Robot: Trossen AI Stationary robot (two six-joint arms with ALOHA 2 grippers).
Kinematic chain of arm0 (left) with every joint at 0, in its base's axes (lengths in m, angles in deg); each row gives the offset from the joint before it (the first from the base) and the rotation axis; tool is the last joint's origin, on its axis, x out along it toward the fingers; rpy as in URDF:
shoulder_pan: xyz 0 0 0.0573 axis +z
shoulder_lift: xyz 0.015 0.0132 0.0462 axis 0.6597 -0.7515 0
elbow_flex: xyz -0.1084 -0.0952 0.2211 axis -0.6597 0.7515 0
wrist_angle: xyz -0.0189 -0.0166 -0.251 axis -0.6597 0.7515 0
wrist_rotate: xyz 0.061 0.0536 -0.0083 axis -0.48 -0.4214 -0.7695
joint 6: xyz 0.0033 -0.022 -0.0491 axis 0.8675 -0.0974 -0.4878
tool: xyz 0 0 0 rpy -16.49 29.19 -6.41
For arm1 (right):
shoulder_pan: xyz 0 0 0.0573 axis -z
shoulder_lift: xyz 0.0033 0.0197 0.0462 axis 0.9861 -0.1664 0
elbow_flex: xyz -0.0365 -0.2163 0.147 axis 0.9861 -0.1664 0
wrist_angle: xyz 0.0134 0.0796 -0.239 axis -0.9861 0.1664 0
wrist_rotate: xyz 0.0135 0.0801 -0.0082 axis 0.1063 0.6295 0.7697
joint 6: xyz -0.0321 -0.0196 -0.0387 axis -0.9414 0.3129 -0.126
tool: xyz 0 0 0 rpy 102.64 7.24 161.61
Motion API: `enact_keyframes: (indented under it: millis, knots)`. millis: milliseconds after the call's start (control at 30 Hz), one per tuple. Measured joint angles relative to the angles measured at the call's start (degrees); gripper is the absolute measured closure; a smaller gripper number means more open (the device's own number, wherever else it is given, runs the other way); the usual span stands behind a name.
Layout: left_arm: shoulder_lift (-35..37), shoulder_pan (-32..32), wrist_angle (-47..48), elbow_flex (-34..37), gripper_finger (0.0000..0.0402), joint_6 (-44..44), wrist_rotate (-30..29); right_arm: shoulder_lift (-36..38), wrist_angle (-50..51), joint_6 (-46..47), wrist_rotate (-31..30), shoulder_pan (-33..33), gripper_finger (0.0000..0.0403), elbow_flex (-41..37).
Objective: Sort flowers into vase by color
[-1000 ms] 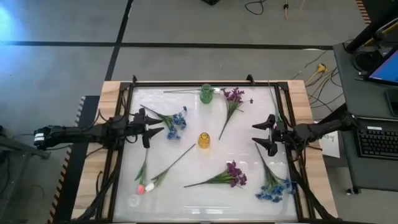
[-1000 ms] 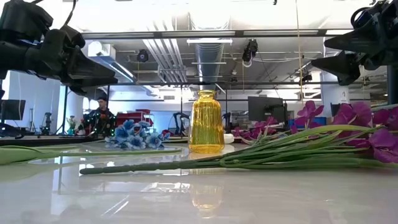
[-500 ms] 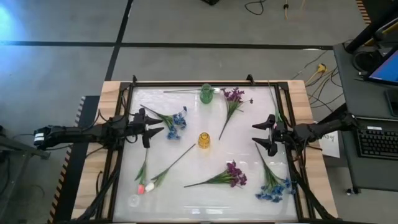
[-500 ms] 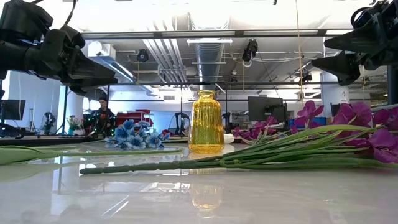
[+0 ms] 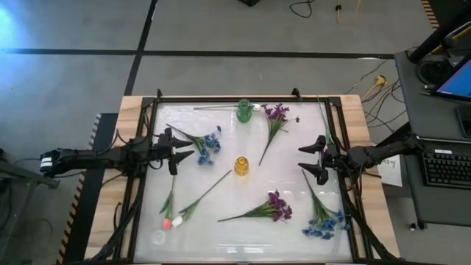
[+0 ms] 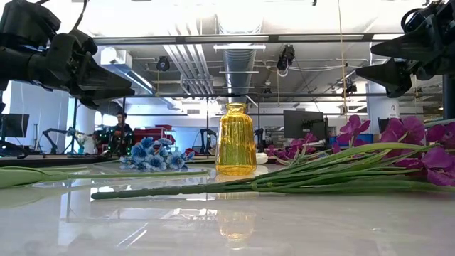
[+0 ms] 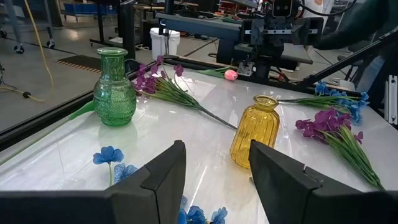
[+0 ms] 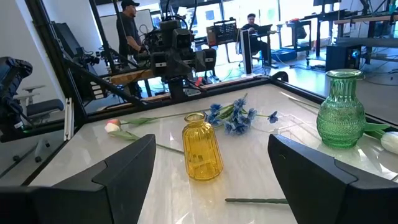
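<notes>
White glossy counter [image 5: 243, 228] inside a black frame, with flowers scattered all over it. Left hand [image 5: 185, 151] hangs over the left side with its fingers partly apart and nothing between them; a blue bunch [image 5: 207, 144] lies just beside its tips, stem running off toward the far left corner. Right hand [image 5: 310, 159] sits over the right side, spread wide and empty too. Another blue bunch [image 5: 326, 222] lies near it, toward the front right corner, stem pointing up under that arm.

Yellow vase [image 5: 241, 165] stands mid-counter between the two hands, green vase [image 5: 244, 110] at the far edge. One purple bunch [image 5: 276, 115] lies right of the green vase, a second purple bunch [image 5: 277, 206] in front of the yellow one. Pink and white buds [image 5: 172, 220] lie near the front left corner, well apart from either hand.
</notes>
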Motion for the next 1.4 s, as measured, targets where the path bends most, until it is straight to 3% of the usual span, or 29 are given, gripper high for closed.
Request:
enact_keyframes:
  millis: [1100, 1400]
  knots:
    - [0.00, 0.00, 0.02, 0.00, 0.0238, 0.00, 0.00, 0.00, -0.03, 0.04, -0.03, 0.00, 0.0099, 0.02]
    - [0.00, 0.00, 0.00, 0.01, 0.0238, -0.02, 0.00, -0.24, -5.42, 0.11, -1.18, 0.00, 0.0099, 0.02]
